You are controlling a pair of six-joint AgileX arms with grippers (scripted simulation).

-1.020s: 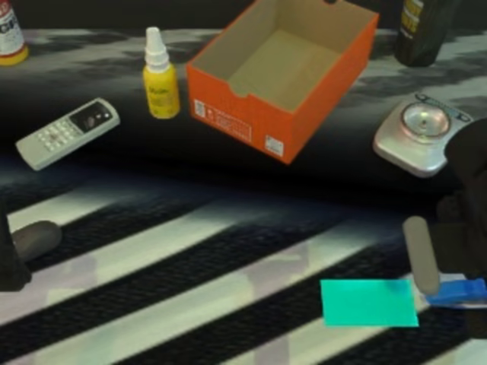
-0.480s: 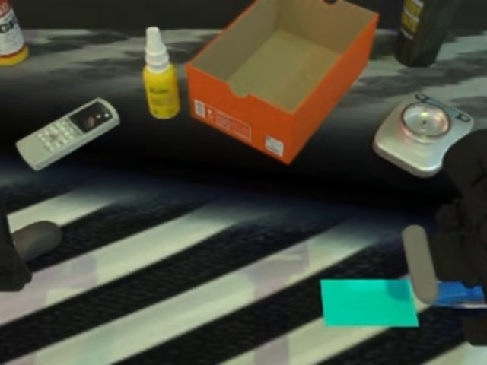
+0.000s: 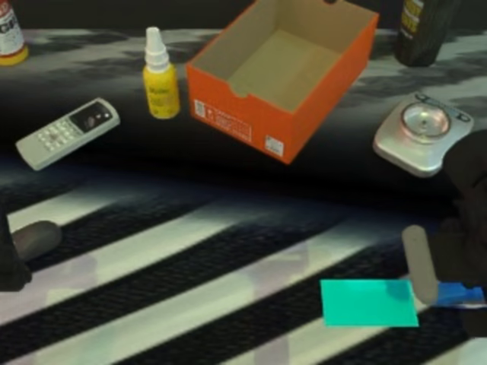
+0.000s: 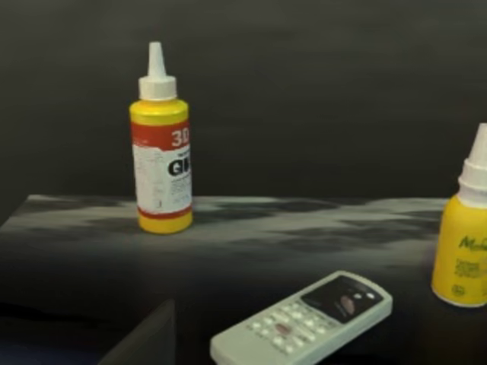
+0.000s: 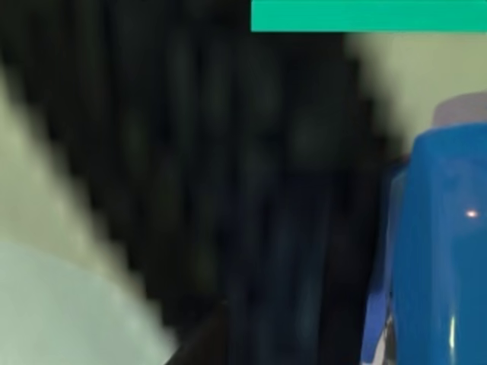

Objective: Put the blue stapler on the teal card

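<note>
Since a second ago the right end effector [image 3: 449, 285] has slid slightly toward the teal card [image 3: 369, 303], and the blue stapler [image 3: 461, 293] has stayed where it was, so less blue shows past the dark arm than before; over the last half second almost nothing has moved. The left end effector [image 3: 23, 247] has stayed parked at the bench's left edge throughout, and whether it is open or closed cannot be told.

The right end effector sits over the stapler at the bench's right edge. One grey finger [image 3: 420, 262] stands on the card side of the stapler; the other is hidden under the arm, so I cannot tell whether it is really clamped on the stapler or only close around it. In the right wrist view the stapler [image 5: 441, 251] fills the space just beside the camera, with the teal card [image 5: 369, 15] a little beyond it.

The stapler lies just beside the card's right edge, not on it. The card lies flat on the black-and-white striped bench [image 3: 190, 289]. Farther from the working end effector stand an orange box [image 3: 281, 72], a silver kitchen scale [image 3: 422, 133], a small yellow dropper bottle [image 3: 160, 76], a grey remote [image 3: 67, 132], a yellow glue bottle [image 4: 160, 144] and a dark bottle [image 3: 422, 30]. Behind the bench the room is dark.
</note>
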